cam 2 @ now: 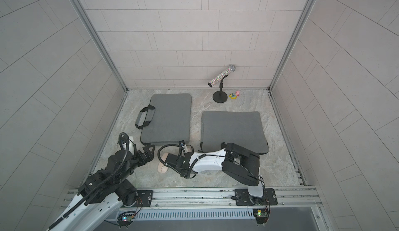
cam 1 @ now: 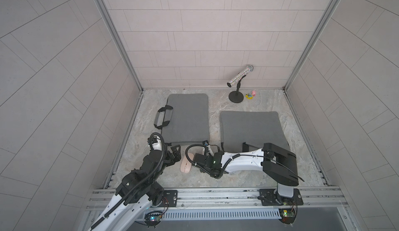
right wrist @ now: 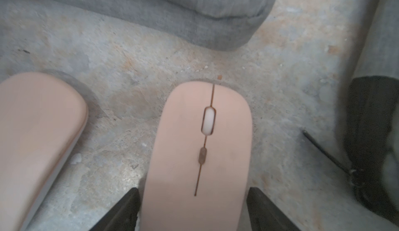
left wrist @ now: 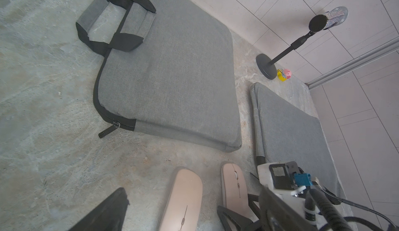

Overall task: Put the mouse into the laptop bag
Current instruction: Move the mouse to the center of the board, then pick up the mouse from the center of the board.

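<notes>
Two pink mice lie side by side on the stone floor in front of the bags. My right gripper (right wrist: pixel 193 191) straddles the right-hand mouse (right wrist: pixel 200 154), one black finger against each of its sides; the mouse rests on the floor. In both top views that mouse is hidden under the right gripper (cam 1: pixel 203 157). The other mouse (cam 1: pixel 185 164) lies free to its left, in front of my open left gripper (left wrist: pixel 200 221). A grey laptop bag (cam 1: pixel 187 117) with handles lies flat at the back left, its zip pull (left wrist: pixel 108 130) at the near corner. A second grey bag (cam 1: pixel 250 130) lies to its right.
A glittery microphone on a black stand (cam 1: pixel 238 78) and small toys (cam 1: pixel 251 95) stand at the back right by the wall. Tiled walls close the floor on three sides. The right arm's elbow (cam 1: pixel 278 163) hangs over the right bag's near edge.
</notes>
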Action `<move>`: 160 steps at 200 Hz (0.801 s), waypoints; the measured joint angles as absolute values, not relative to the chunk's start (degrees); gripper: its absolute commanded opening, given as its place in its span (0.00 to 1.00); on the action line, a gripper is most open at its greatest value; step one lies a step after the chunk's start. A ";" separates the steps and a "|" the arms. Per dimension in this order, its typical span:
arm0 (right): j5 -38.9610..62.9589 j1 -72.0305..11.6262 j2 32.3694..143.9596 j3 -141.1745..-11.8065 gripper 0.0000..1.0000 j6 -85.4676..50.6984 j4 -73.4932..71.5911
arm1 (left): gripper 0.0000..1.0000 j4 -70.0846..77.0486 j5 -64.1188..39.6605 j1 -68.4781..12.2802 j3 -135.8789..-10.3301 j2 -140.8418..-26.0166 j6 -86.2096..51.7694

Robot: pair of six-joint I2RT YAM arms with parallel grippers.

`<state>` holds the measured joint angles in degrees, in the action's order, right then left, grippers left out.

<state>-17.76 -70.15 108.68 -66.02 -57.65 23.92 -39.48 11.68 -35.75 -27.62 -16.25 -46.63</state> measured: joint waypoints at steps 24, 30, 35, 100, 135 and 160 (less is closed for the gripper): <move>-17.12 -69.25 109.97 -67.57 0.67 -57.25 23.40 | 0.99 -38.96 11.38 -35.75 -27.51 -16.47 -46.61; -16.95 -69.08 110.21 -67.90 0.64 -57.04 23.29 | 0.99 -38.81 11.31 -35.75 -27.40 -16.49 -46.61; -16.86 -68.95 110.30 -68.05 0.61 -57.01 23.16 | 0.99 -38.76 11.27 -35.75 -27.35 -16.53 -46.61; -16.97 -68.69 106.91 -63.55 0.57 -56.95 21.93 | 0.98 -33.93 6.90 -35.75 -25.71 -18.39 -45.34; -17.85 -67.33 92.03 -52.77 0.55 -57.06 25.17 | 0.96 -27.83 0.47 -35.75 -23.83 -21.89 -43.59; -20.05 -62.89 74.19 -45.34 0.51 -57.12 27.46 | 0.94 -23.07 -3.84 -35.94 -23.73 -25.28 -42.09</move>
<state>-20.05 -62.89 74.19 -45.34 -57.12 27.46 -23.07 -3.84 -35.94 -23.73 -25.28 -42.09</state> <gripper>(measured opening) 0.605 0.947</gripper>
